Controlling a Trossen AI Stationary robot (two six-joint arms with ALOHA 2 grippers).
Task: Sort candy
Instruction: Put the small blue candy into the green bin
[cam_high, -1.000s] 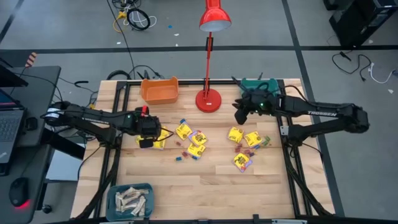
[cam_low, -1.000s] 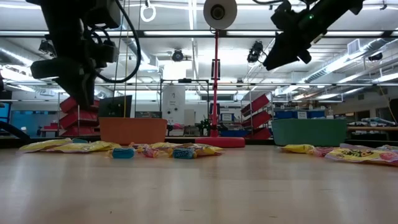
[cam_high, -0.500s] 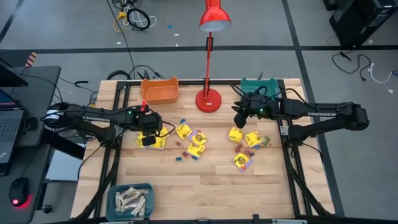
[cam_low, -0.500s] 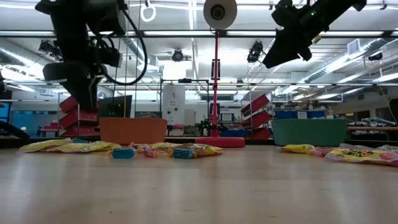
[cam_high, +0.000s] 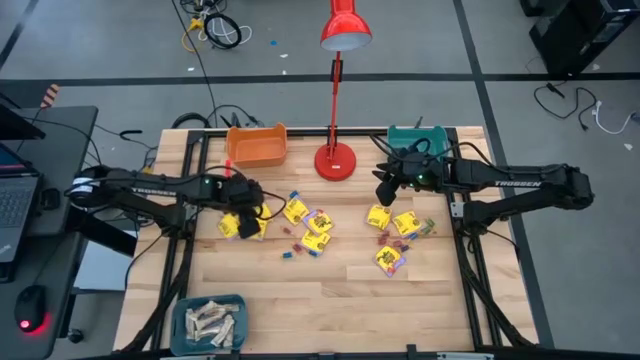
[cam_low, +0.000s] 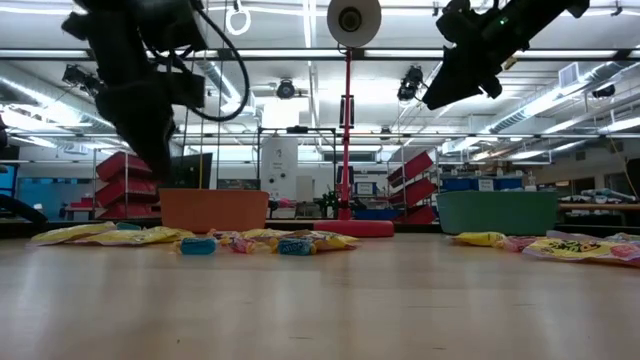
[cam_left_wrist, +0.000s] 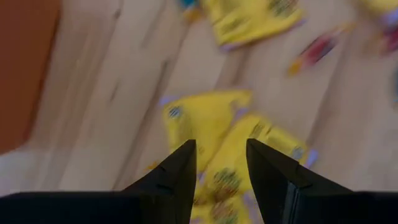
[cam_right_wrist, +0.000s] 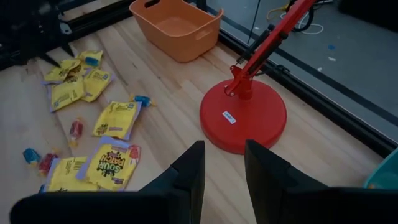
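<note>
I held the left gripper (cam_left_wrist: 221, 152), jaws apart, above yellow packets (cam_left_wrist: 233, 155); next: descend and clamp. Right gripper (cam_right_wrist: 221, 163) waited, jaws apart.

We are finding the candy (cam_high: 318, 232) lying loose across the table (cam_high: 330, 300) middle, between both arms. The lamp (cam_high: 336, 160) is standing at the far edge, one bin (cam_high: 257, 145) sitting to its left, another (cam_high: 400, 136) to its right. A third bin (cam_high: 210, 322) is sitting at the near left corner, holding candy bars (cam_high: 212, 320).
</note>
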